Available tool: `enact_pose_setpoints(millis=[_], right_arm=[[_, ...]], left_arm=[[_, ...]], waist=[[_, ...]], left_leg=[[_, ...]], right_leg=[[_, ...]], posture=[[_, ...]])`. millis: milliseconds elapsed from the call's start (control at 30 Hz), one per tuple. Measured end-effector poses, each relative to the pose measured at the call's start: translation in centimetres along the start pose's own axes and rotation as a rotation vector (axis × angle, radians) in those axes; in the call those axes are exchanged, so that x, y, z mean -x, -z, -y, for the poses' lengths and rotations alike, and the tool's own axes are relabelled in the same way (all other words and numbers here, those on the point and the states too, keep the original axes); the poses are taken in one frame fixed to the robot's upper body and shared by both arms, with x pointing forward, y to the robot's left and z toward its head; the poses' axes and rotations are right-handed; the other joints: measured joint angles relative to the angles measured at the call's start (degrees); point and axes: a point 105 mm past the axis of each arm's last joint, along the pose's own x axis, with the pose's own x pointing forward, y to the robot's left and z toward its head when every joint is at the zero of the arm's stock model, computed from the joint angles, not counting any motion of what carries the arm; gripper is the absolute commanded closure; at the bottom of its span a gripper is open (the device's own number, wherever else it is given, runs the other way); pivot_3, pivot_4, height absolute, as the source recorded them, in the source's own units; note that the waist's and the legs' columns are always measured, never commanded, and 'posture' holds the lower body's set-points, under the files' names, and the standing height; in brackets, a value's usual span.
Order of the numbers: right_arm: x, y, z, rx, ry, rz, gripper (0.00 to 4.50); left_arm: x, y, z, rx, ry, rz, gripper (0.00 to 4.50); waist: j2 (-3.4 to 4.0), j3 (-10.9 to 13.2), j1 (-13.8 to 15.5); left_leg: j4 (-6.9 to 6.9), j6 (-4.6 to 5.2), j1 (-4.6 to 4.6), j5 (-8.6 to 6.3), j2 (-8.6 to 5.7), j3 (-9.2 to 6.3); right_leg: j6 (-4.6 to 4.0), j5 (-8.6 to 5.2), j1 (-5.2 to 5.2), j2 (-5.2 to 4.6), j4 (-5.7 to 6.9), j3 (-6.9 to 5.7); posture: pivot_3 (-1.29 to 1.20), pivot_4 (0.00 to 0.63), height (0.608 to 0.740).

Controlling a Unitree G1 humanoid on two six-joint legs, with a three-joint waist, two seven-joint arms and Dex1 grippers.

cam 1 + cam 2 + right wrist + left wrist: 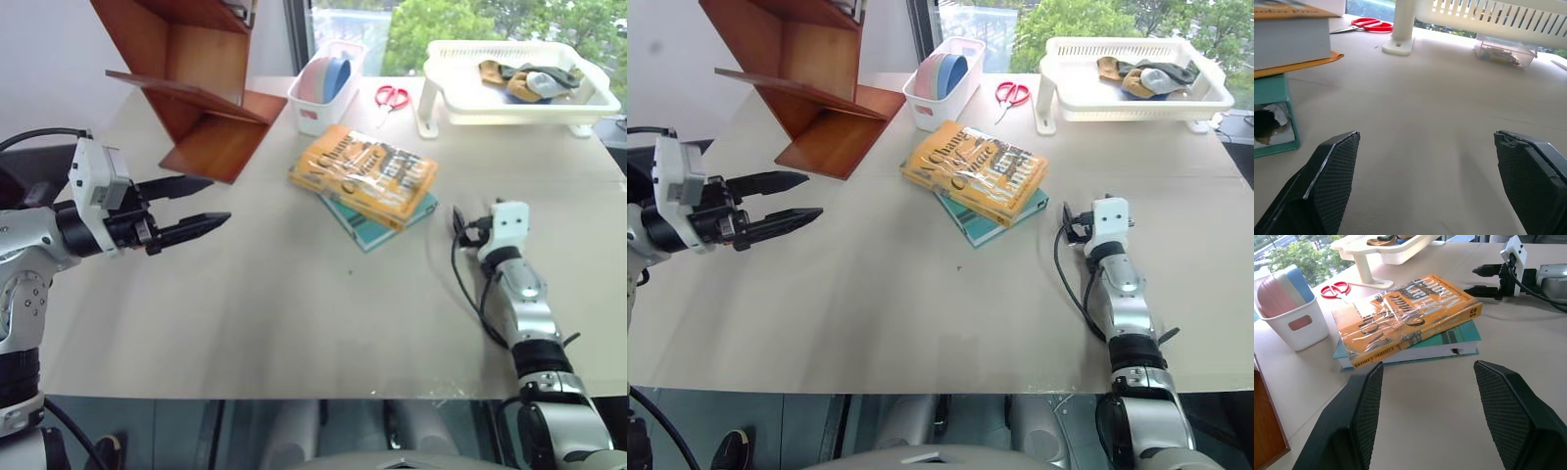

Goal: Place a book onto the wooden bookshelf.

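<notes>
Book (364, 174) lying on teal book (370, 227) at mid-table (294, 323), apart from bookshelf (191, 88) at far left corner. Left claw (201, 206) raised left of books, fingers apart, empty. Right claw (1480, 280) low just right of books, fingers spread, empty.

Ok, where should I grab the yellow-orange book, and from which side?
Grip the book by its edge nearest the right gripper, coming in low from the right. It lies flat on the teal book, overhanging it there, so a finger could probably slip under.
</notes>
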Motion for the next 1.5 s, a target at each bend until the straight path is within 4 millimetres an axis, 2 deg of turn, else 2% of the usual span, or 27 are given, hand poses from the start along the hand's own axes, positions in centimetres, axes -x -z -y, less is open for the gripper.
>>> enact_pose_setpoints(millis=[133, 233, 367, 500, 733, 867, 1133, 1333, 1500], right_arm=[[0.4, -0.5, -2.0, -0.099, -0.176, 0.035, 0.00], [0.7, -2.0, -3.9, -0.182, -0.352, 0.080, 0.00], [0.6, -2.9, -4.4, -0.256, -0.438, 0.084, 0.00], [-0.8, -4.0, -4.6, -0.295, -0.446, 0.074, 0.00], [-3.5, -3.5, -4.3, -0.384, -0.389, -0.039, 0.00], [-4.2, -3.0, -4.6, -0.400, -0.392, -0.088, 0.00], [-5.0, -2.6, -6.8, -0.401, -0.464, -0.135, 0.00], [-4.3, -2.6, -9.6, -0.415, -0.649, -0.186, 0.00], [-3.1, -2.5, -10.6, -0.419, -0.776, -0.214, 0.00]], left_arm=[[0.0, 0.0, 0.0, -0.001, 0.000, 0.001, 1.38], [0.0, 0.0, 0.0, 0.000, 0.002, 0.001, 1.38], [0.1, 0.1, 0.0, 0.000, 0.002, -0.001, 1.38], [0.1, 0.1, -0.1, -0.003, 0.001, -0.004, 1.38], [0.1, 0.2, -0.2, -0.012, -0.007, -0.011, 1.38], [0.2, 0.2, -0.2, -0.011, -0.009, -0.013, 1.38], [0.2, 0.4, -0.2, -0.005, -0.011, -0.018, 1.38], [0.3, 0.6, -0.2, -0.005, -0.015, -0.025, 1.38], [0.3, 0.6, -0.3, -0.006, -0.023, -0.026, 1.38]], waist=[[0.01, 0.02, -0.10], [0.03, 0.05, -0.06], [0.03, 0.05, 0.03], [0.04, 0.05, -0.14], [0.03, 0.06, -0.09], [0.03, 0.07, -0.08], [0.04, 0.07, -0.30], [0.03, 0.07, -0.31], [0.03, 0.07, -0.34]], left_leg=[[-0.08, 0.00, 0.00, 0.00, 0.02, 0.01], [-0.10, 0.00, -0.01, 0.00, 0.02, 0.00], [-0.09, 0.00, 0.00, 0.00, 0.02, -0.01], [-0.09, 0.00, 0.03, 0.00, 0.05, 0.00], [-0.10, 0.00, 0.01, 0.00, 0.04, 0.01], [-0.12, 0.00, -0.02, 0.00, 0.04, 0.02], [-0.14, 0.00, -0.02, 0.00, 0.04, 0.02], [-0.14, 0.00, -0.02, 0.00, 0.04, 0.02], [-0.14, 0.00, -0.01, 0.00, 0.05, 0.01]], right_leg=[[0.00, 0.00, -0.02, 0.01, -0.03, 0.02], [0.00, 0.00, -0.04, 0.00, -0.04, 0.02], [0.00, 0.00, -0.04, 0.00, -0.03, 0.01], [0.00, 0.00, -0.06, 0.02, -0.01, 0.05], [-0.01, 0.01, -0.07, 0.02, -0.03, 0.06], [-0.01, 0.01, -0.09, 0.02, -0.04, 0.04], [-0.01, 0.01, -0.12, 0.04, -0.03, 0.06], [-0.01, 0.01, -0.11, 0.04, -0.04, 0.05], [-0.01, 0.01, -0.11, 0.04, -0.03, 0.05]], posture=[[0.00, 0.150, 0.740], [0.00, 0.150, 0.740], [0.00, 0.150, 0.740], [0.00, 0.150, 0.740], [0.00, 0.150, 0.740], [0.00, 0.150, 0.740], [0.00, 0.150, 0.740], [0.00, 0.150, 0.740], [0.00, 0.150, 0.740]])
